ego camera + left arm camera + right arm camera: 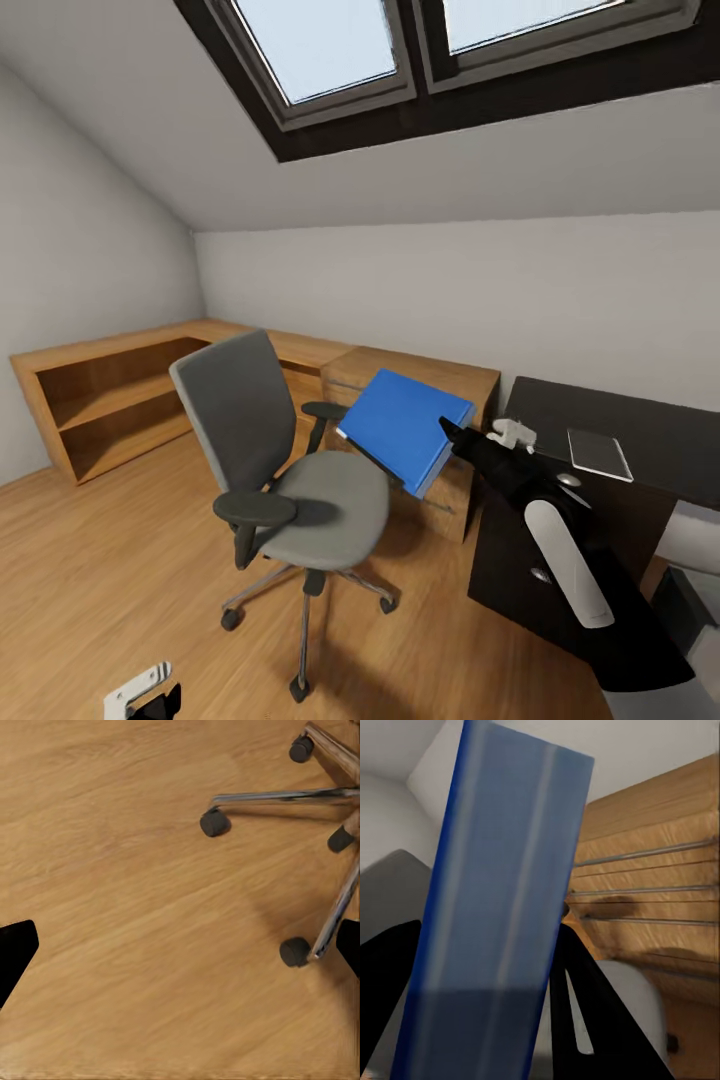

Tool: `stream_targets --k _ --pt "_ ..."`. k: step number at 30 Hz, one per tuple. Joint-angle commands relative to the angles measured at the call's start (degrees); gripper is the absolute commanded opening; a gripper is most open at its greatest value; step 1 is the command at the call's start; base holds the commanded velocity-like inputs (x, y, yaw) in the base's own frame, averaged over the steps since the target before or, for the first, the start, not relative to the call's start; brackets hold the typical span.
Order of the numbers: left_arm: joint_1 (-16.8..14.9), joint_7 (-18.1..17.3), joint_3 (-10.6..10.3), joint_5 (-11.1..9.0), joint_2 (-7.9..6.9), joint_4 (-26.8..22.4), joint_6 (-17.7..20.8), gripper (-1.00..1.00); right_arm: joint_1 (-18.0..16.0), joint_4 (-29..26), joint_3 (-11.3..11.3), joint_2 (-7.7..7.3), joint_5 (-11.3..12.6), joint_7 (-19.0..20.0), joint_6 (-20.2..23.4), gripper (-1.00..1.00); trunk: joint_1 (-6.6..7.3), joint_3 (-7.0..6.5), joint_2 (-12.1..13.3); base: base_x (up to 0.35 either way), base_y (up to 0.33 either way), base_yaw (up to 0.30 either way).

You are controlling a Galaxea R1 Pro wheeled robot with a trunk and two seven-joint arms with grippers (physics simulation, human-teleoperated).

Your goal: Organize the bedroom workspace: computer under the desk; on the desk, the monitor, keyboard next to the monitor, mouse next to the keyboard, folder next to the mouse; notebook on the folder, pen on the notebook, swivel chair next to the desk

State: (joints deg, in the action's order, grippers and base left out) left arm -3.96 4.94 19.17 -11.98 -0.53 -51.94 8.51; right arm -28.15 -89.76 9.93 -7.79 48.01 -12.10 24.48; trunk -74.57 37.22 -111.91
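Observation:
A blue folder (405, 425) hangs tilted in the air above the right side of the grey swivel chair (290, 470), with my right gripper (452, 437) shut on its right edge. In the right wrist view the folder (499, 915) fills the space between the two dark fingers (585, 1012). The black desk (660, 440) stands to the right, with a flat grey item (600, 453) lying on its top. My left gripper (140, 695) hangs low over the wooden floor, open, its fingertips (15, 952) at the edges of the left wrist view with nothing between them.
A long wooden shelf unit (120, 395) runs along the far wall and into a drawer cabinet (420, 385) behind the chair. The chair's metal legs and castors (296, 951) spread over the floor near my left gripper. Skylights sit in the sloped ceiling.

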Motion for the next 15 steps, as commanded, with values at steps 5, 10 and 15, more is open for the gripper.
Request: stream_targets --k 5,10,15 --pt "0.01 0.24 0.02 -0.57 -0.08 -0.03 0.33 1.00 -0.06 -0.07 0.11 -0.09 0.66 -0.31 0.05 -1.00 1.14 -0.84 1.98 -0.322 -0.047 -0.278" --pt "0.01 0.01 0.13 -0.58 -0.15 0.73 0.29 1.00 -0.06 -0.07 -0.16 -0.11 0.68 -0.15 0.29 -1.00 2.24 -1.74 3.99 -0.317 -0.012 -0.291" --pt "0.01 -0.24 -0.07 -0.39 -0.17 7.62 0.09 1.00 -0.06 -0.07 -0.56 -0.19 0.68 -0.12 0.60 -1.00 3.34 -2.63 6.00 -0.085 -0.017 -0.294"
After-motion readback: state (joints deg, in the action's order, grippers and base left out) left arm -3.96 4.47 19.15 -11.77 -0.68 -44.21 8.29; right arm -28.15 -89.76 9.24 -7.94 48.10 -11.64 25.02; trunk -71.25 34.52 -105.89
